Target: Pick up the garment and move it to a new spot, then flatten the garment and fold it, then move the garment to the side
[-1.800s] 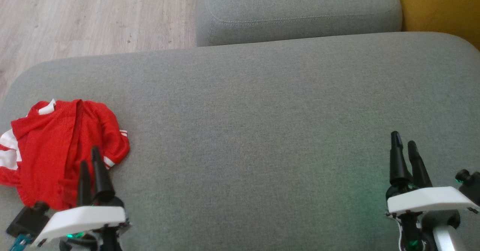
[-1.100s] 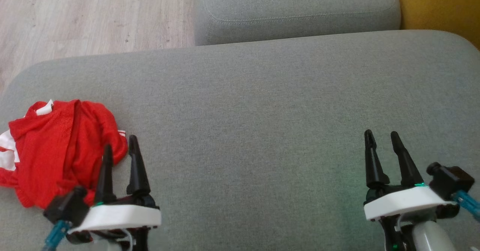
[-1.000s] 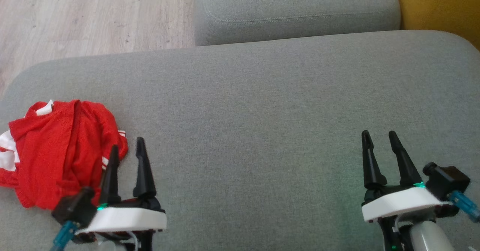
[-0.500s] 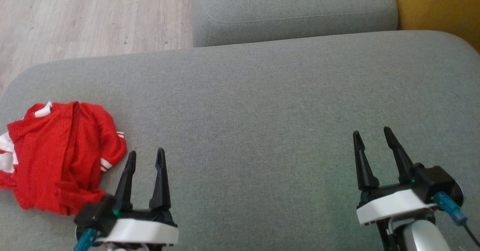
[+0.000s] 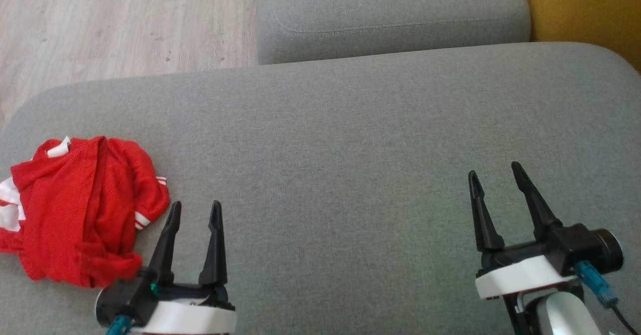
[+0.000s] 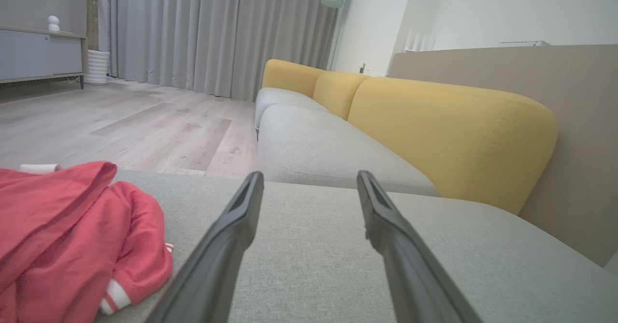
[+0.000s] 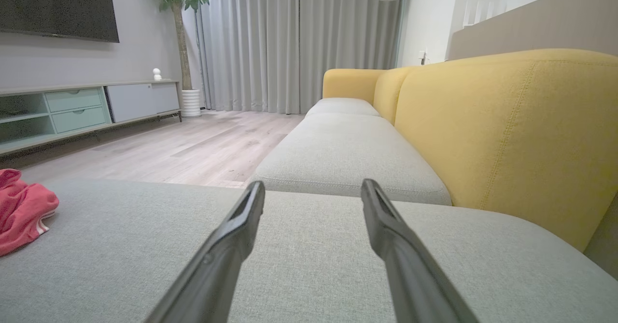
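Note:
A red garment (image 5: 80, 210) with white stripes lies bunched at the left end of the grey sofa seat (image 5: 340, 175). My left gripper (image 5: 195, 206) stands open just right of it, apart from the cloth, with nothing between its fingers. The left wrist view has the garment (image 6: 67, 236) at lower left of my left gripper (image 6: 309, 180). Far off at the lower right, my right gripper (image 5: 493, 171) is open and empty over bare cushion. In the right wrist view the garment (image 7: 21, 207) lies at the far left, away from my right gripper (image 7: 314, 188).
A second grey seat cushion (image 5: 390, 14) adjoins the far edge. Yellow backrests (image 5: 586, 9) run along the right side. Wood floor (image 5: 100, 24) lies beyond the seat's far left edge. A TV cabinet (image 7: 87, 108) and curtains (image 7: 289, 43) stand across the room.
My left gripper has drawn off the garment, moved right and back toward me, and stayed open. The right gripper has stayed open and shifted a little left. The garment has stayed put.

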{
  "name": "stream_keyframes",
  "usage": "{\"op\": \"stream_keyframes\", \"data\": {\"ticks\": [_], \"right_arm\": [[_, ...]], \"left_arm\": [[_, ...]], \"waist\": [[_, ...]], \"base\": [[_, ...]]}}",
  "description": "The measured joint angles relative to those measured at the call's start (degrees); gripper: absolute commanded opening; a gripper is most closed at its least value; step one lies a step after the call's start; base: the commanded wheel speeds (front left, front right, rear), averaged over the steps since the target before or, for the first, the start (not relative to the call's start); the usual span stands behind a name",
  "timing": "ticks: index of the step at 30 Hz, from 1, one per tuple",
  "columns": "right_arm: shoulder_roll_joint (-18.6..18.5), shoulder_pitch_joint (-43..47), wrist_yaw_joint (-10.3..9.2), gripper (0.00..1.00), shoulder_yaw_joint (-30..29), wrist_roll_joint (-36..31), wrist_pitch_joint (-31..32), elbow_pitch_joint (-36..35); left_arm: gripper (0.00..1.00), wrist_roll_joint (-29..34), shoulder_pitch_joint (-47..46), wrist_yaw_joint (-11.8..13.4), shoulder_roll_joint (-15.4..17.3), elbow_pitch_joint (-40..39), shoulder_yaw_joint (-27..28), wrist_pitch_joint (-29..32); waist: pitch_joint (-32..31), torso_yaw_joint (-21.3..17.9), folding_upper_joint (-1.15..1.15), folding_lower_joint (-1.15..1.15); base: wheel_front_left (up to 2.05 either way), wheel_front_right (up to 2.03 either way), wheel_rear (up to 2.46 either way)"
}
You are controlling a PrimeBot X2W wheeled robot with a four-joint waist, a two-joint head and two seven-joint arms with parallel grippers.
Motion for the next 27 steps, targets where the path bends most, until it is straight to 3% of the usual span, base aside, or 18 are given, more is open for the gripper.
{"op": "stream_keyframes", "data": {"ticks": [9,19,27], "right_arm": [[-0.03,0.41,0.01,1.00,-1.00,3.47,-1.59,0.49],[-0.04,1.14,0.01,1.00,2.15,8.51,-2.25,2.71],[-0.04,1.14,0.01,1.00,2.65,9.02,-2.25,3.26]], "left_arm": [[1.00,0.05,0.51,-0.44,-0.13,-0.24,1.20,-1.57],[1.00,1.60,0.93,-1.04,-0.14,2.16,-0.62,-2.11],[1.00,1.60,1.22,-1.46,-0.14,3.33,-0.90,-2.11]], "waist": [[-0.16,0.16,0.00,0.00],[-0.27,-0.05,0.00,0.00],[-0.26,-0.15,0.00,0.00]], "base": [[0.00,0.00,0.00],[0.00,0.00,0.00],[0.00,0.00,0.00]]}}
